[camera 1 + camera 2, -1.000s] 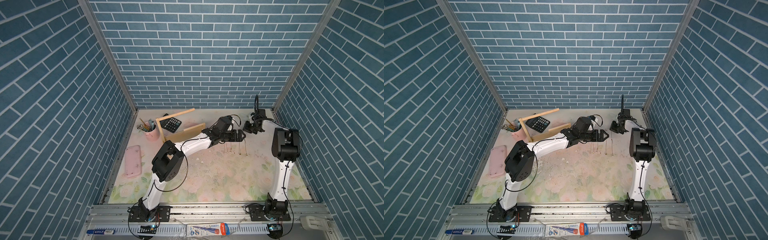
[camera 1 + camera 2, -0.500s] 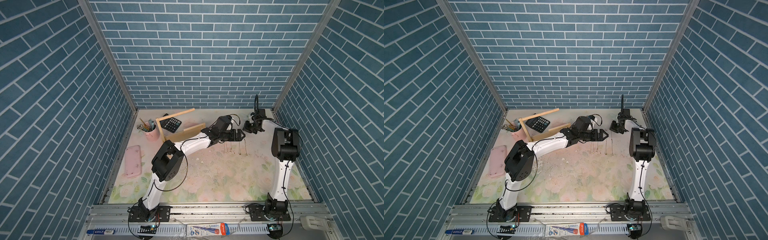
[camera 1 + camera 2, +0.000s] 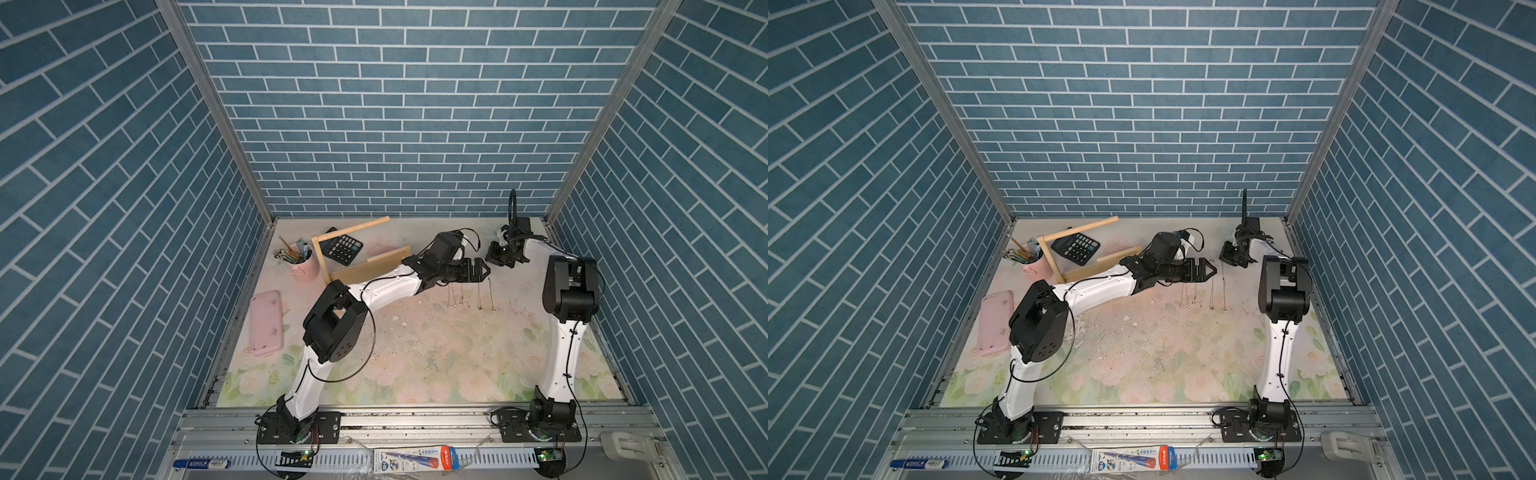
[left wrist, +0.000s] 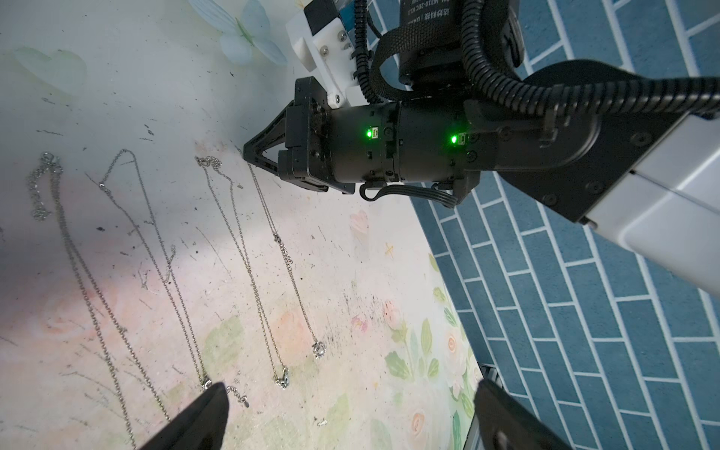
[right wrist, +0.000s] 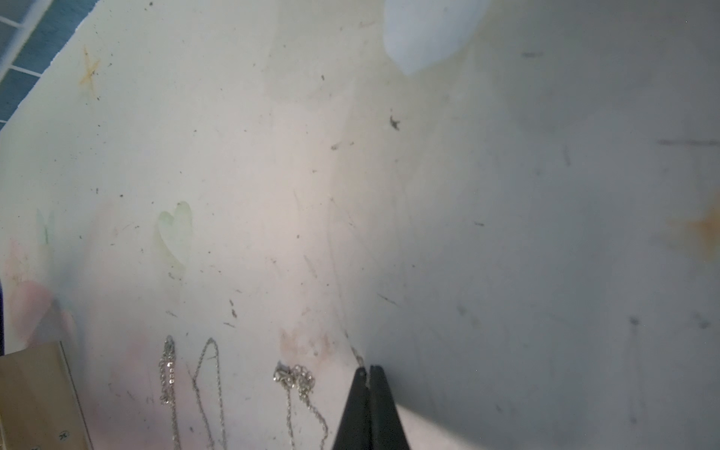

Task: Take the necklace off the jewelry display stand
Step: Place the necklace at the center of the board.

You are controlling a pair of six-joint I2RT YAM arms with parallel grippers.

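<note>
The pale wooden jewelry display stand (image 3: pixel 365 266) (image 3: pixel 1096 268) stands upright at the back left, with no chain on its bars. Several silver necklaces (image 4: pixel 163 265) lie side by side on the floral mat. My right gripper (image 3: pixel 491 261) (image 3: pixel 1224 259) (image 5: pixel 368 368) is shut on the top end of the rightmost necklace (image 4: pixel 288 265) (image 3: pixel 491 296), whose chain trails down the mat to its pendant. My left gripper (image 3: pixel 484 269) (image 3: pixel 1210 270) (image 4: pixel 350 420) hovers open over the necklaces, with nothing between its fingers (image 4: pixel 202 413).
A pink pencil cup (image 3: pixel 303 266) and a black calculator (image 3: pixel 343 248) stand by the upright stand. A pink case (image 3: pixel 266 322) lies at the left edge. Blue brick walls close in the back and both sides. The two grippers are close together at the back right.
</note>
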